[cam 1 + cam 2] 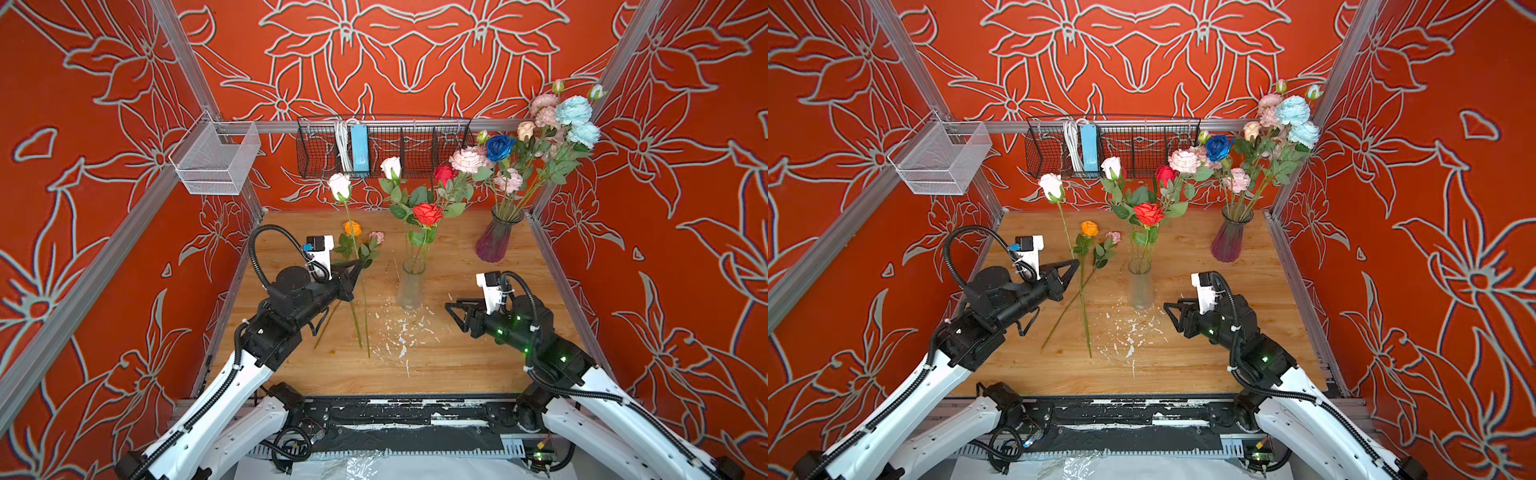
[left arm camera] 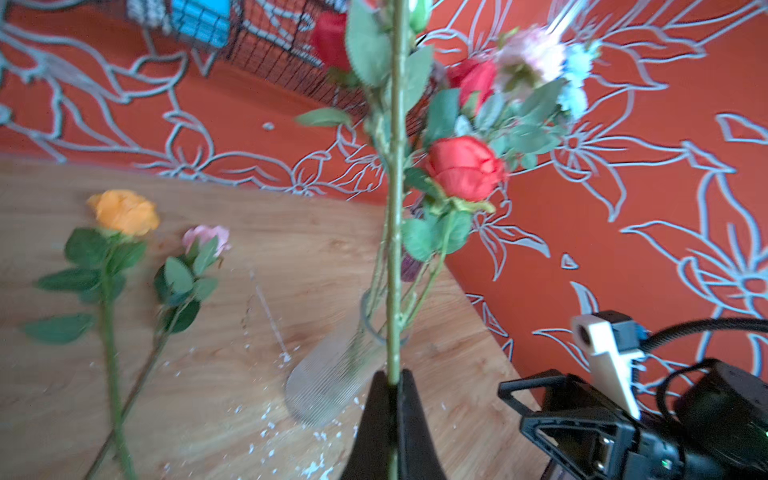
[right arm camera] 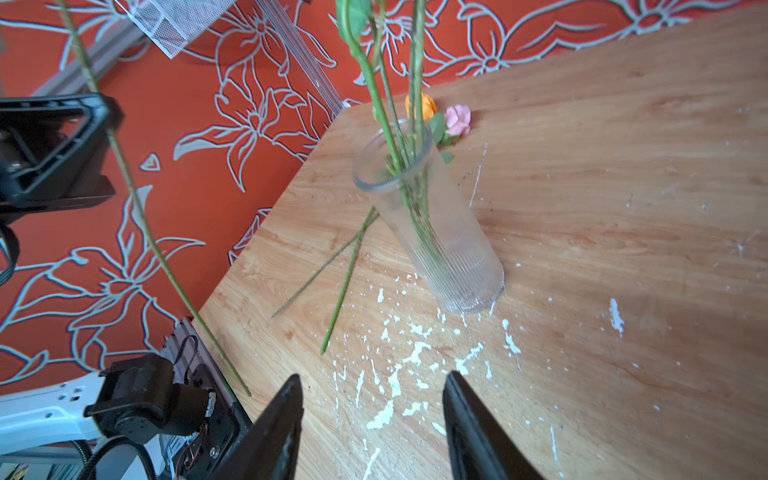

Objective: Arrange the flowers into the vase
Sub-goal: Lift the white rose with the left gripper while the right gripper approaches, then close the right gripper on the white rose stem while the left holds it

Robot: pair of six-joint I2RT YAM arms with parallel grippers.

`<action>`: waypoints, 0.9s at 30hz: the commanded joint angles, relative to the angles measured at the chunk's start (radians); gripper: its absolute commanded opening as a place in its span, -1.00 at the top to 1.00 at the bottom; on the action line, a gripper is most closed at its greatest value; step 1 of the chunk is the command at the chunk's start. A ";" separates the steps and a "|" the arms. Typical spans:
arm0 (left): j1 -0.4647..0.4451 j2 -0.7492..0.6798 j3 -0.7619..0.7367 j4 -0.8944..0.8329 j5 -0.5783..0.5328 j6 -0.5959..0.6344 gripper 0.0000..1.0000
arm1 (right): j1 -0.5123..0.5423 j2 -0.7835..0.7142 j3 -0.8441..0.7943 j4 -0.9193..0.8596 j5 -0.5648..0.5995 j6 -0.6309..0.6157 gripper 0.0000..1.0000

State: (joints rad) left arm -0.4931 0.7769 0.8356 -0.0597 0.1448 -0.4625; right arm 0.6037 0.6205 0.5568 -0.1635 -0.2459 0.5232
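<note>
left claw: grips white rose stem, bloom cropped in wrist view | right claw: parted, empty | vase: perhaps three stems

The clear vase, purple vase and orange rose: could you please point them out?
clear vase (image 1: 410, 291), in a top view, ribbed wall.
purple vase (image 1: 494, 246), in a top view, body.
orange rose (image 1: 352, 227), in a top view, bloom.
</note>
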 commanded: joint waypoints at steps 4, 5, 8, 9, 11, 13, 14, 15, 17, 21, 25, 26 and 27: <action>-0.082 0.056 0.047 0.151 0.050 0.051 1.00 | -0.005 0.039 0.086 0.048 -0.153 -0.044 -0.11; -0.102 0.082 0.063 0.166 0.061 0.054 1.00 | -0.005 0.071 0.099 0.074 -0.216 -0.037 -0.10; -0.165 0.147 0.113 0.176 0.061 0.071 1.00 | 0.010 0.154 0.150 0.134 -0.324 -0.022 -0.10; -0.183 0.160 0.127 0.179 0.057 0.074 1.00 | 0.015 0.169 0.167 0.143 -0.333 -0.023 -0.10; -0.220 0.176 0.135 0.207 0.052 0.079 1.00 | 0.026 0.181 0.194 0.169 -0.335 -0.019 -0.11; -0.255 0.185 0.135 0.228 0.029 0.081 1.00 | 0.032 0.195 0.218 0.183 -0.353 -0.014 -0.12; -0.266 0.192 0.139 0.232 0.024 0.078 1.00 | 0.036 0.209 0.230 0.183 -0.366 -0.014 -0.12; -0.276 0.199 0.141 0.239 0.028 0.076 1.00 | 0.040 0.222 0.238 0.182 -0.373 -0.015 -0.12; -0.304 0.236 0.150 0.241 0.023 0.081 1.00 | 0.051 0.251 0.269 0.169 -0.379 -0.032 -0.12; -0.335 0.275 0.152 0.268 0.011 0.083 1.00 | 0.065 0.286 0.318 0.158 -0.373 -0.059 -0.08; -0.347 0.301 0.158 0.277 0.008 0.083 1.00 | 0.071 0.322 0.354 0.149 -0.376 -0.074 0.11; -0.348 0.304 0.158 0.277 0.003 0.082 1.00 | 0.071 0.325 0.356 0.151 -0.375 -0.073 0.19; -0.348 0.305 0.155 0.280 0.001 0.085 1.00 | 0.073 0.329 0.357 0.153 -0.374 -0.071 0.24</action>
State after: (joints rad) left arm -0.8333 1.0843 0.9741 0.1677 0.1593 -0.3885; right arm 0.6682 0.9440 0.8825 -0.0254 -0.6041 0.4709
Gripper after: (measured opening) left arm 0.048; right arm 0.390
